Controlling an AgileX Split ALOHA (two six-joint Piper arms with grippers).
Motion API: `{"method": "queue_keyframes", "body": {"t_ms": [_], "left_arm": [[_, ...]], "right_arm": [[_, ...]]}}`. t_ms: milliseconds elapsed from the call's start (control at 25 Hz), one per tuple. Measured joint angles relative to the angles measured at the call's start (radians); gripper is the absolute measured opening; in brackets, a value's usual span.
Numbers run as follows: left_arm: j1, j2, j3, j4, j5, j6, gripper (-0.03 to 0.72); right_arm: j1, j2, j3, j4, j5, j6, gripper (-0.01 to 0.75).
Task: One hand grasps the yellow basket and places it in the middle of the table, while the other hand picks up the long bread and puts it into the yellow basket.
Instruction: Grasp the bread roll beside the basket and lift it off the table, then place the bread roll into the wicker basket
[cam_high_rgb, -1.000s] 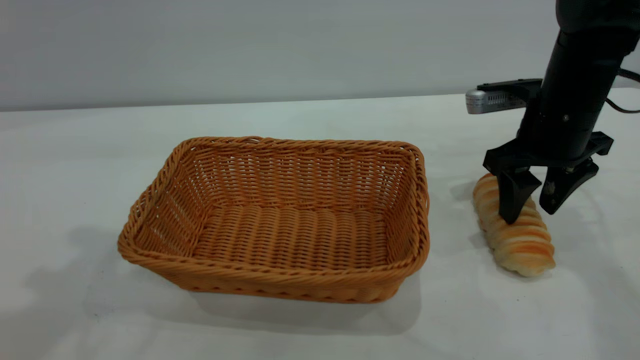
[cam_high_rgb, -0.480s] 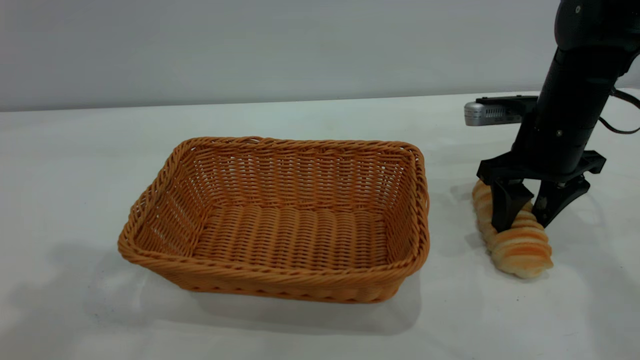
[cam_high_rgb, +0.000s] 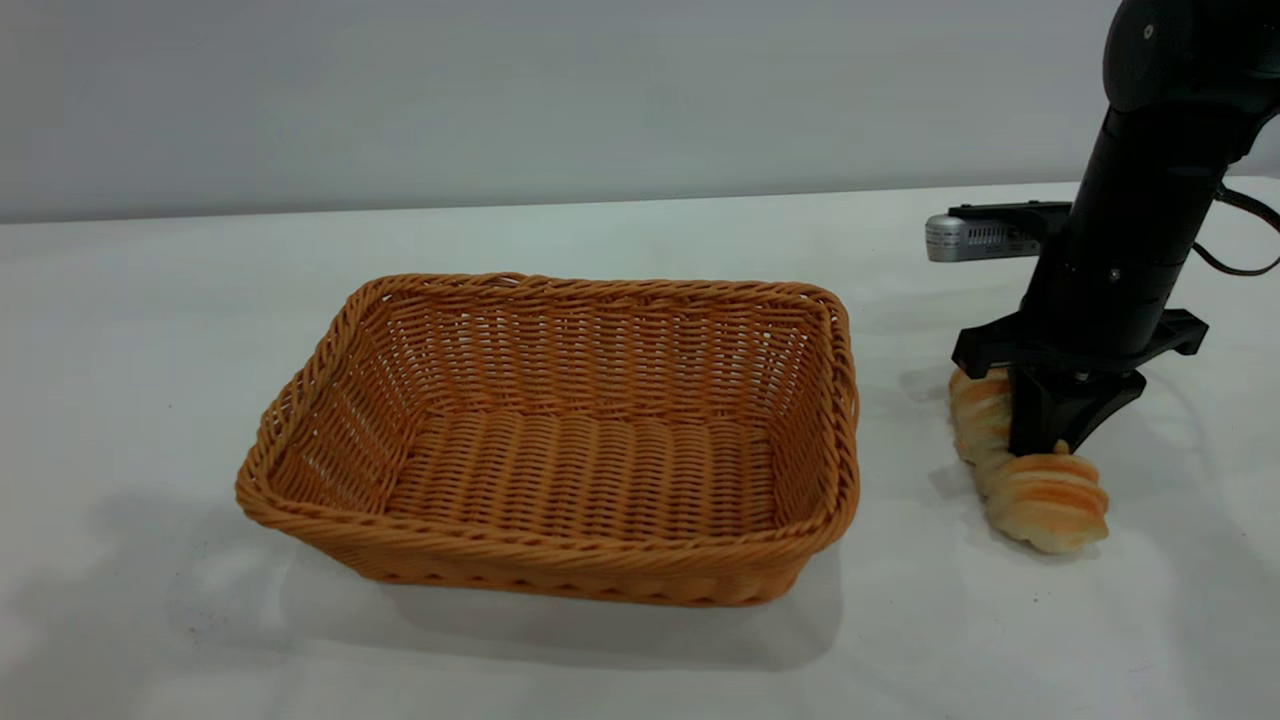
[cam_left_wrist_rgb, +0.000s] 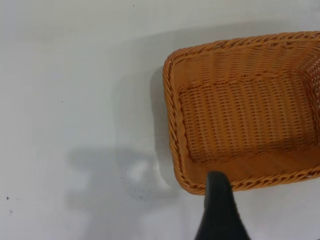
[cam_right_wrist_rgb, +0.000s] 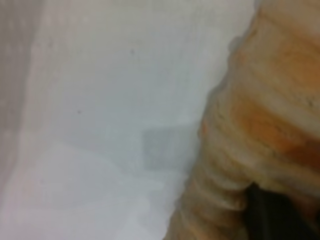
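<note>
Basket and bread are the two task items, both resting on the wide white table (cam_high_rgb: 620, 230). Largest after the table is the yellow basket (cam_high_rgb: 560, 440), an orange-tan rectangular wicker basket with flared sides and a braided rim, sitting upright and empty near the middle of the tabletop, its long side facing the exterior camera. Its placement there looks finished, judging from how squarely it sits with nothing holding it.

Next in size is the right arm, a thick black column with a small grey part on its side, coming down from above at the right of the table. Its right gripper (cam_high_rgb: 1050, 440) points straight down onto the long bread (cam_high_rgb: 1040, 495), a golden roll with pale crosswise ridges that lies on the table just beside the basket's right end, apart from it. The two black fingers are drawn in close and pinch the roll across its middle (the crust bulges out below them), a grip that suits lifting an oblong, soft thing without tipping it. The bread appears not yet raised.

The right wrist view shows the ridged crust pressed against a dark finger (cam_right_wrist_rgb: 270, 215).

Smallest in view is the left gripper, seen only as one black fingertip (cam_left_wrist_rgb: 219, 210) in the left wrist view, hanging above the basket's rim at a corner; its fingers are spread wide.
</note>
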Motion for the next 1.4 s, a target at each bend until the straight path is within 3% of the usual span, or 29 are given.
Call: {"method": "queue_keyframes", "body": {"t_ms": [360, 560, 720, 880, 1080, 1400], "left_arm": [[0.0, 0.0, 0.001, 0.0, 0.0, 0.0, 0.54], [0.0, 0.0, 0.001, 0.0, 0.0, 0.0, 0.54], [0.0, 0.0, 0.001, 0.0, -0.001, 0.0, 0.54], [0.0, 0.0, 0.001, 0.0, -0.002, 0.0, 0.54], [0.0, 0.0, 0.001, 0.0, -0.002, 0.0, 0.54], [0.0, -0.009, 0.001, 0.0, -0.002, 0.0, 0.54]], "right_arm": [[0.0, -0.122, -0.072, -0.056, 0.105, 0.005, 0.077], [0.018, -0.273, -0.101, 0.002, 0.166, -0.004, 0.076], [0.094, -0.336, -0.101, 0.067, 0.206, -0.043, 0.073], [0.22, -0.343, -0.101, 0.134, 0.21, -0.093, 0.073], [0.364, -0.322, -0.101, 0.16, 0.135, -0.131, 0.073], [0.398, -0.211, -0.101, 0.161, 0.037, -0.155, 0.071]]}}
